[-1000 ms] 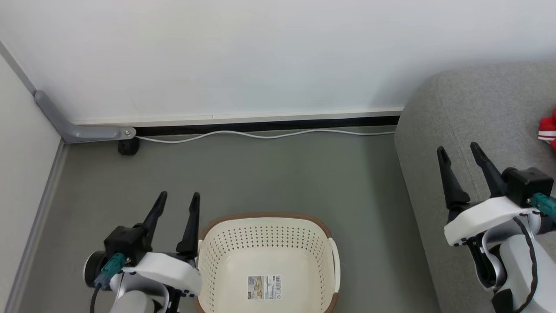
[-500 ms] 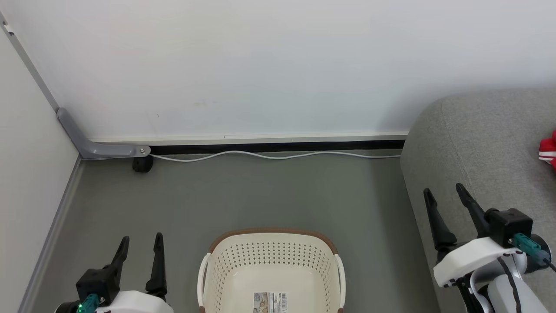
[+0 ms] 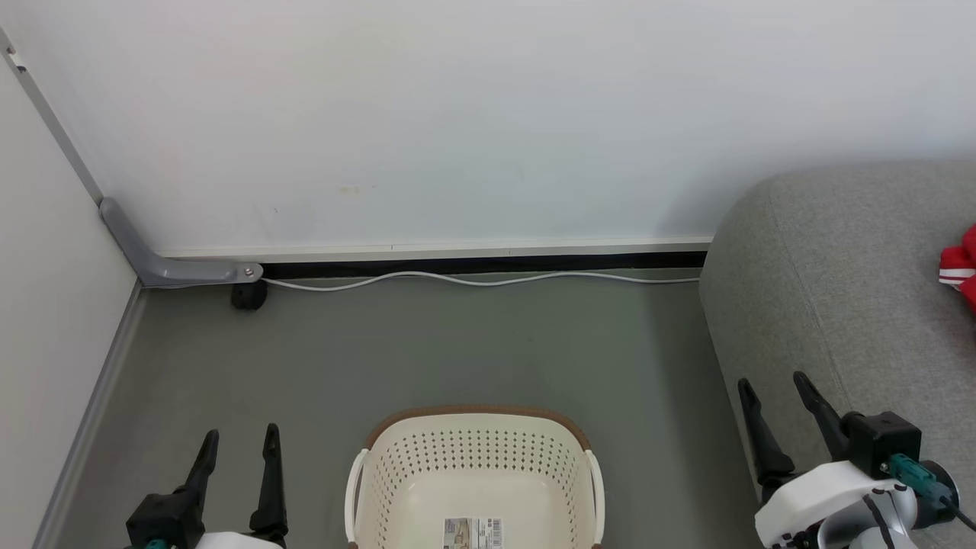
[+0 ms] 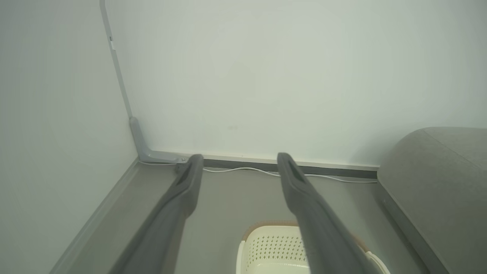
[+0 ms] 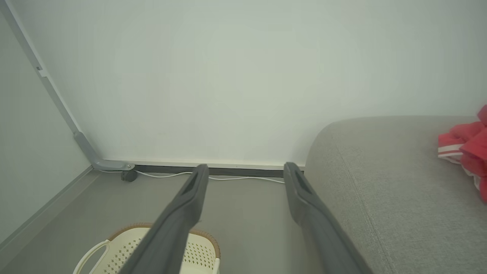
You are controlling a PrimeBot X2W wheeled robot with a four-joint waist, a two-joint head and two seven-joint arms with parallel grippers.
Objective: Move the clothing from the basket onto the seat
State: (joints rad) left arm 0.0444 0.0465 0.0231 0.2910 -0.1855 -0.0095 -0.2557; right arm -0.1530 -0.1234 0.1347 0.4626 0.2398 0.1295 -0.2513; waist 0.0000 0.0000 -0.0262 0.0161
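The cream basket [image 3: 473, 457] with a brown rim stands on the floor at the bottom centre, with a barcode sticker [image 3: 473, 531] on its bare bottom. It appears again as the basket [image 4: 274, 247] and the basket [image 5: 125, 247] in the wrist views. Red clothing [image 3: 962, 267] with white stripes lies on the grey seat [image 3: 839, 290] at the right edge, and shows as clothing [image 5: 466, 148] on the seat [image 5: 380, 182]. My left gripper [image 3: 239, 441] is open, left of the basket. My right gripper [image 3: 772, 383] is open over the seat's near edge. Both hold nothing.
A white wall runs across the back, with a white cable [image 3: 473, 280] along its base. A grey bracket [image 3: 175, 267] and a small black wheel [image 3: 248, 294] sit in the left corner. Grey floor [image 3: 457, 351] lies between the wall, basket and seat.
The head view has tilted up, so the basket sits lower in the picture. Both grippers have dropped toward the bottom edge, still open.
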